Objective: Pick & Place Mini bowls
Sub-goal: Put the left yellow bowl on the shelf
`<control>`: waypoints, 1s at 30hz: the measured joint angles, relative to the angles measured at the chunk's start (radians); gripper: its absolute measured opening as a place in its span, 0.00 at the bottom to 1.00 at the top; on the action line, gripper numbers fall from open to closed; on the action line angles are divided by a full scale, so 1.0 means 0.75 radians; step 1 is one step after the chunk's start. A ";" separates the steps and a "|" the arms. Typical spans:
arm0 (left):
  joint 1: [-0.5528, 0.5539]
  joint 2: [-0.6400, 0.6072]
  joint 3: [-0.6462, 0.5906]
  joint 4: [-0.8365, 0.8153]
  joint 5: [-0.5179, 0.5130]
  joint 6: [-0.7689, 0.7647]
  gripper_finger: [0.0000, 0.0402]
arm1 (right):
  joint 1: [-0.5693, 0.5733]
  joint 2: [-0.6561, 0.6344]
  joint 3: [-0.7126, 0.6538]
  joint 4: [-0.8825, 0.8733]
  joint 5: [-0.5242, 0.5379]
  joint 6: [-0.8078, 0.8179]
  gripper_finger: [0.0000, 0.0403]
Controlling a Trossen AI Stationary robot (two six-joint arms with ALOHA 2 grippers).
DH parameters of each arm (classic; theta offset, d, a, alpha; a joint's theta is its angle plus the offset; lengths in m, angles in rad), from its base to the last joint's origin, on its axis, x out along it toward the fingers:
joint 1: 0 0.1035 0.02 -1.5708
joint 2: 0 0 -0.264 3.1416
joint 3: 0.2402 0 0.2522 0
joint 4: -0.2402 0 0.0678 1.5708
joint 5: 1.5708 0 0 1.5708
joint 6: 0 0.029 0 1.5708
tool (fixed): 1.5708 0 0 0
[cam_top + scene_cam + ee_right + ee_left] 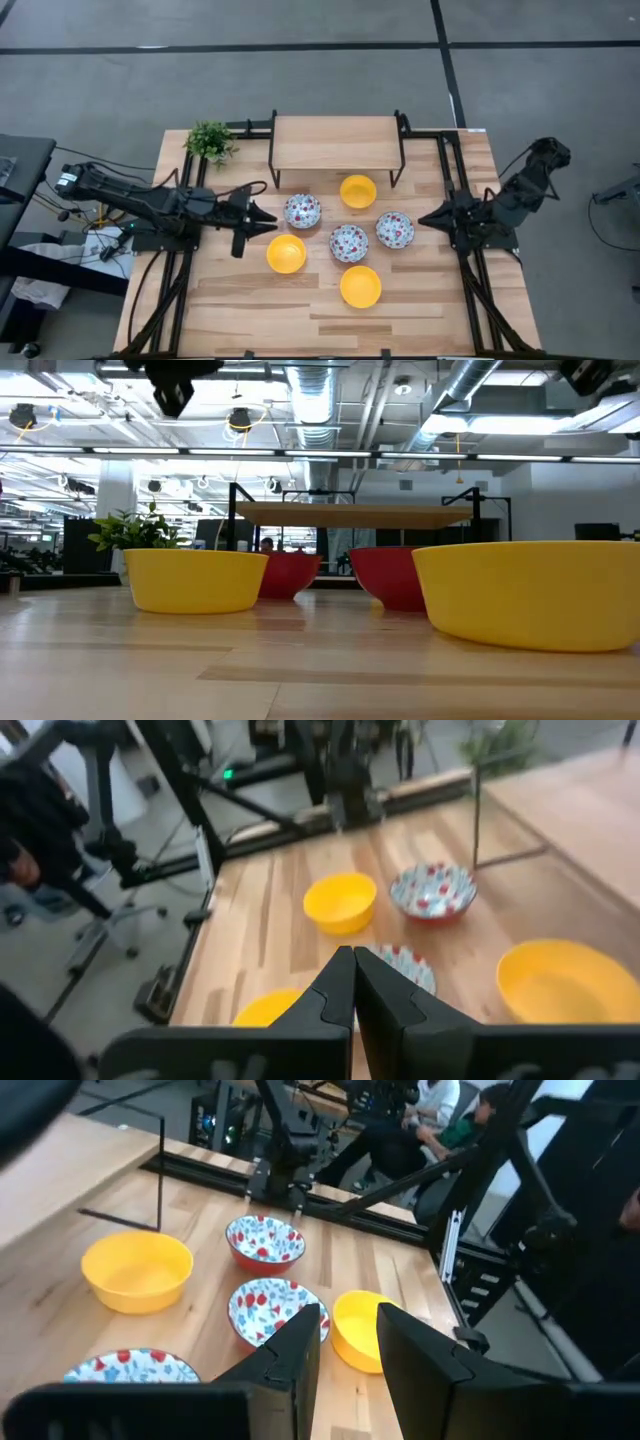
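Six mini bowls (349, 243) | left end effector (268, 219) spread, empty | right end effector (426, 219) pressed together, seemingly empty

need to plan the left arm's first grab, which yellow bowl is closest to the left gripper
The yellow bowl just in front of the left gripper, at the left of the group. The other two yellow bowls lie farther right.

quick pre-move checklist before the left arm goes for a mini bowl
1. Left gripper open, holding nothing: ok.
2. Right gripper shut, held above the table just right of the bowls: ok.
3. All six bowls upright on the table: ok.
4. Nearest yellow bowl has free space around it: ok.
5. Shelf top free: ok.
6. Plant away from the bowls: ok.
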 joint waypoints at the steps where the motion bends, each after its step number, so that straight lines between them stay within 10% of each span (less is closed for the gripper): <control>1: 0.000 0.000 0.034 -0.044 0.000 0.015 0.25 | -0.027 0.020 0.035 -0.045 -0.046 0.016 0.00; 19: 0.000 0.000 0.191 -0.263 -0.024 0.176 0.25 | -1.034 0.393 0.155 -0.121 -1.052 -0.668 0.00; 30: 0.001 0.002 0.191 -0.333 -0.094 0.190 0.25 | -1.455 0.678 0.155 -0.116 -1.074 -0.708 0.00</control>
